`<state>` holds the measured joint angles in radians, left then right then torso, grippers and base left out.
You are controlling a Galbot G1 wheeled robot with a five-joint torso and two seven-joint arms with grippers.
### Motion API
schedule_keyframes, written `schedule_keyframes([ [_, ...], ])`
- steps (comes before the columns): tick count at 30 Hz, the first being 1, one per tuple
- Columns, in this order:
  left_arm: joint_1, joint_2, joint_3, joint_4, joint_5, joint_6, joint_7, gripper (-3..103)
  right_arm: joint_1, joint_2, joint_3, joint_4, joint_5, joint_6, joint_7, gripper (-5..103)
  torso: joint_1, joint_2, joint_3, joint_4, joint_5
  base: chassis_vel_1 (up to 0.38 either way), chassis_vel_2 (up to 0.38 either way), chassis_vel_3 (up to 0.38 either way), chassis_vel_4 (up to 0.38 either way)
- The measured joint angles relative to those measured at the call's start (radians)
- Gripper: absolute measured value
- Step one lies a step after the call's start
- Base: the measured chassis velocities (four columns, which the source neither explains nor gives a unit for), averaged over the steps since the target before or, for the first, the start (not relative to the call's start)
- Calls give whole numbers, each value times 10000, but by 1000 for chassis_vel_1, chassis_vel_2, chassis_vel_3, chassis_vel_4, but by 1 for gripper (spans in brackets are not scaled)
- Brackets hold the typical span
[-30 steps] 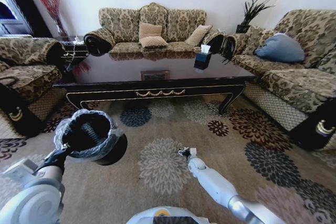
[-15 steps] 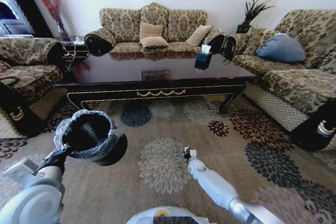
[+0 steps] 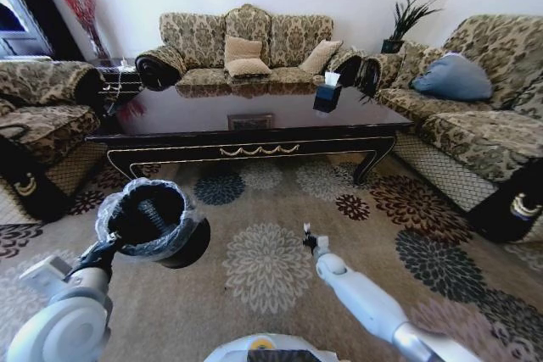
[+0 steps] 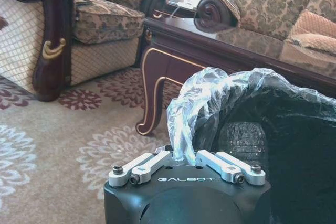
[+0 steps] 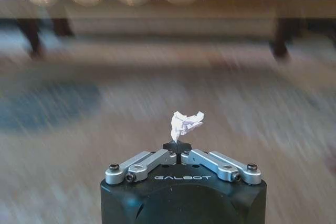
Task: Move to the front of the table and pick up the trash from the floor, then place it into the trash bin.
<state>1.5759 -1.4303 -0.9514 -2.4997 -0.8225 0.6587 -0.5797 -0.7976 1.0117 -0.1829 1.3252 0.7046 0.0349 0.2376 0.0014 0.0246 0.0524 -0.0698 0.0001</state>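
Patterned carpet [image 3: 271, 209] with big flower medallions fills the floor of a sitting room, with sofas round three sides and the long dark table [image 3: 246, 137] across the far middle, its glossy tabletop carrying a tissue box [image 3: 327, 95] toward its one o'clock corner. At about eight o'clock from the middle of the head view, the left hand [image 4: 187, 162] is pinched together on the rim of the trash bin [image 3: 157, 226], biting through the clear liner [image 4: 197, 98] folded over the edge, and the bin hangs tilted above the carpet with its mouth facing up and toward the table. At about five o'clock the right hand [image 3: 307, 239] is clamped on a crumpled scrap of white paper [image 5: 185, 123], which sticks out beyond the closed tips, held above the carpet and well apart from the bin. That scrap looks very light and soft, so it should crush rather than resist; a grip near its thicker middle seems safer than one on a loose corner, which could tear or slip free. The bin seems light too, and stiff, though the thin liner is slippery and could slide under the fingers, so the hold is best kept on rim and liner together
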Motion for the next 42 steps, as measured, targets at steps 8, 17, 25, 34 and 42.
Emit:
schedule_keyframes([
  [8, -194, 41, 387, 378, 221, 2, 78, 3, 590, -1077, -577, 3199, 422, 532, -151, 0, 0, 0, 0, -1, -2, 0, 0, 0, 0],
  [17, -547, 610, 659, 650, 127, 231, 128, 3, 2263, -1461, -1986, 6349, 1541, 444, -148, 0, 0, 0, 0, -3, -2, 0, 0, 0, 0],
  [25, -829, 668, 755, 913, 20, 304, 138, 3, 3264, -970, -3747, 6819, 1662, 506, -211, 0, 0, 0, 0, -2, -1, 0, 0, 0, 0],
  [34, -1113, 403, 745, 1105, 38, 311, 157, 3, 5335, 241, -5970, 5612, 1251, 1007, -924, 0, 1, 1, 1, -1, -4, 0, 0, 0, 0],
  [42, -1166, 269, 632, 1050, 4, 312, 157, 3, 5924, 1040, -6836, 5173, 1268, 1007, -926, -3, 0, 0, 0, -4, -2, 0, 0, 0, 0],
])
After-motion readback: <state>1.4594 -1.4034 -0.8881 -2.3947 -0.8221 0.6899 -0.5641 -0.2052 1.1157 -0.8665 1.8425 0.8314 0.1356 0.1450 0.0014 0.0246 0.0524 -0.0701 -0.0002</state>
